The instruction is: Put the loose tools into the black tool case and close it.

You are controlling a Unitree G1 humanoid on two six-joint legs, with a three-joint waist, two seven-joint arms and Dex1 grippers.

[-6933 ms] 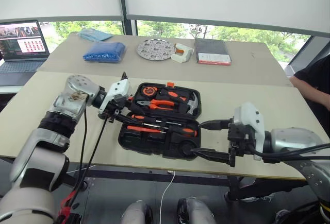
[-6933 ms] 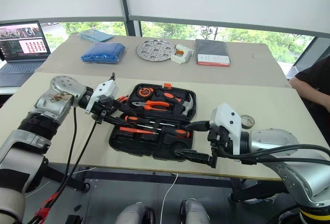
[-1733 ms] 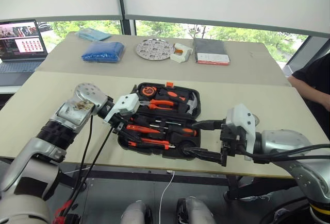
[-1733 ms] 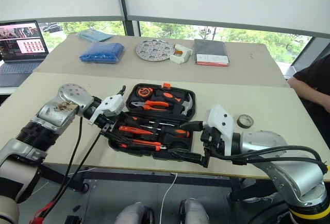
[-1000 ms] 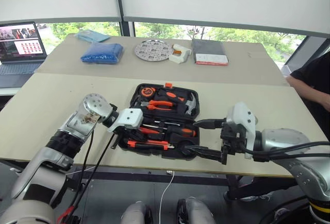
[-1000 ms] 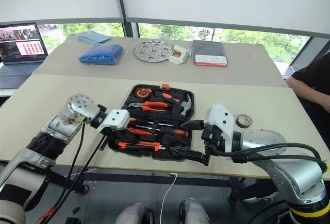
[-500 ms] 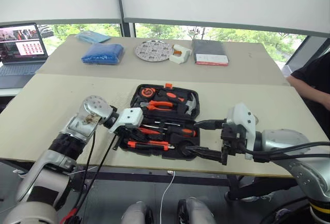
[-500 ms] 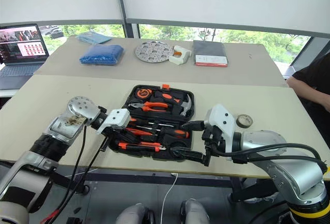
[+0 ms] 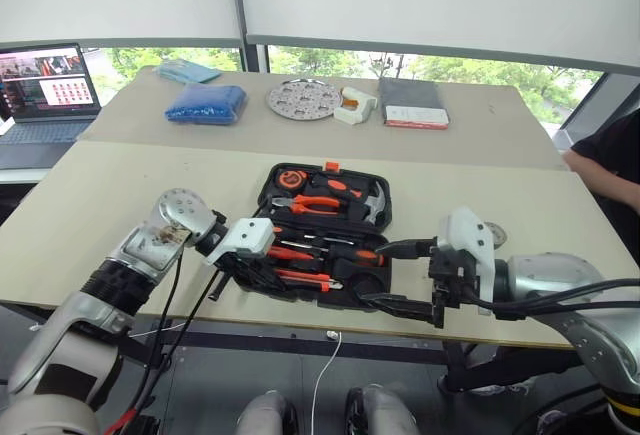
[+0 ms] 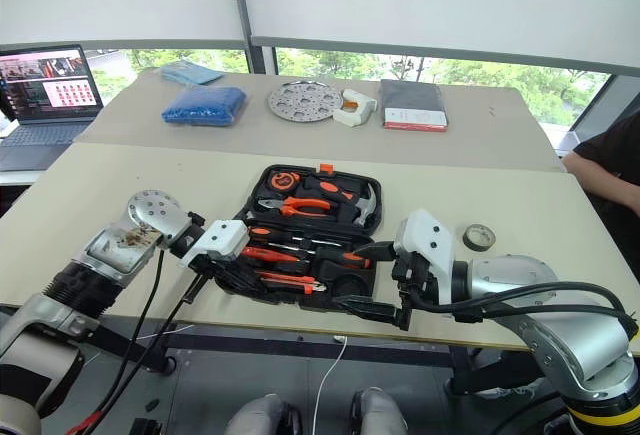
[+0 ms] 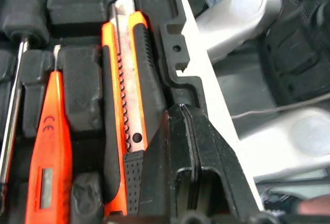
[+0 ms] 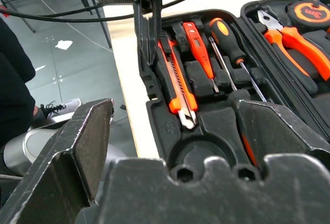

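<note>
At the near left edge of the open tool case (image 9: 322, 230), the left end effector (image 10: 222, 268) is seen closed and empty, its tips beside the utility knife (image 11: 126, 110) seated in its recess. Wide open, the right end effector (image 9: 395, 275) is held at the case's near right corner. The tape roll (image 10: 479, 237) lies loose on the desk (image 9: 90, 195), so it is judged to need fetching next.

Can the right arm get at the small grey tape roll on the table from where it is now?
Probably yes: the small grey tape roll lies on bare tabletop beside the right arm, nothing around it, and the right gripper is open and empty.
</note>
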